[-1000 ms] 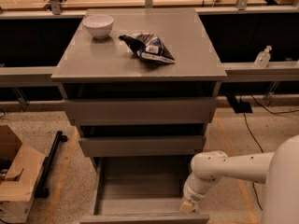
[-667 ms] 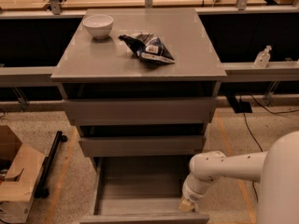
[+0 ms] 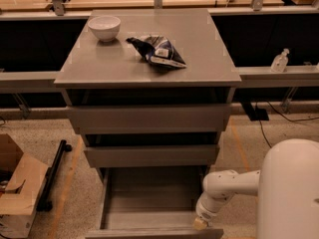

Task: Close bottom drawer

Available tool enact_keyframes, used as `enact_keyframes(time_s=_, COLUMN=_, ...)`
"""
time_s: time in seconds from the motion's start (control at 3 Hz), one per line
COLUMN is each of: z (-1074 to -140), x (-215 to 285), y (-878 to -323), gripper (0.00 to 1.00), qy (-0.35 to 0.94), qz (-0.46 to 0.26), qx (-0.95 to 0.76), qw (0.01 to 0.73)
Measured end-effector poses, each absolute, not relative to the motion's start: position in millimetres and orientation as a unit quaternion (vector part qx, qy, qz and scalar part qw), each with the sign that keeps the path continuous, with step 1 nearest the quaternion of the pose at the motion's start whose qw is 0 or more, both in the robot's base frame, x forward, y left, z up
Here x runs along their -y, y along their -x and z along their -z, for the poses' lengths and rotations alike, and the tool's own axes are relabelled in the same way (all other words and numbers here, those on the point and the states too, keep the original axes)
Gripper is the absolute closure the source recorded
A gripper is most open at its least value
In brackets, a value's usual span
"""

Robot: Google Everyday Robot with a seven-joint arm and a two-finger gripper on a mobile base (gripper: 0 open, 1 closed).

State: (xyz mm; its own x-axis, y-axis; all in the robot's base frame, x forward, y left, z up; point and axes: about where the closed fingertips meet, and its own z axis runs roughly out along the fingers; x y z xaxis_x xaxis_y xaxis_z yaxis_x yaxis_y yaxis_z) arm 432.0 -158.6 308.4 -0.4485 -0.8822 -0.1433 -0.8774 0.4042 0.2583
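The bottom drawer (image 3: 149, 203) is pulled far out of the grey cabinet; its plain grey box interior shows and its front panel (image 3: 149, 233) lies along the bottom edge of the view. My white arm comes in from the lower right. My gripper (image 3: 200, 224) is at the drawer's front right corner, right by the front panel. Its fingers are visible just above the frame's lower edge.
The middle drawer (image 3: 149, 155) and top drawer (image 3: 149, 117) stand slightly out. On the cabinet top (image 3: 199, 63) are a white bowl (image 3: 104, 27) and a dark chip bag (image 3: 158, 51). A cardboard box (image 3: 17, 193) and a black bar (image 3: 52, 176) lie on the floor at left.
My arm's white body has grown larger at the lower right. The gripper stays at the drawer's front right corner. The drawer looks as far out as before.
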Motion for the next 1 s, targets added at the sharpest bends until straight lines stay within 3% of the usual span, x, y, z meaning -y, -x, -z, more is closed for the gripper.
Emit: enact_keyframes(time_s=1.0, z=-213, x=177, y=-403, gripper=1.00, qy=-0.471, qz=0.212, qx=0.852, qw=0.084)
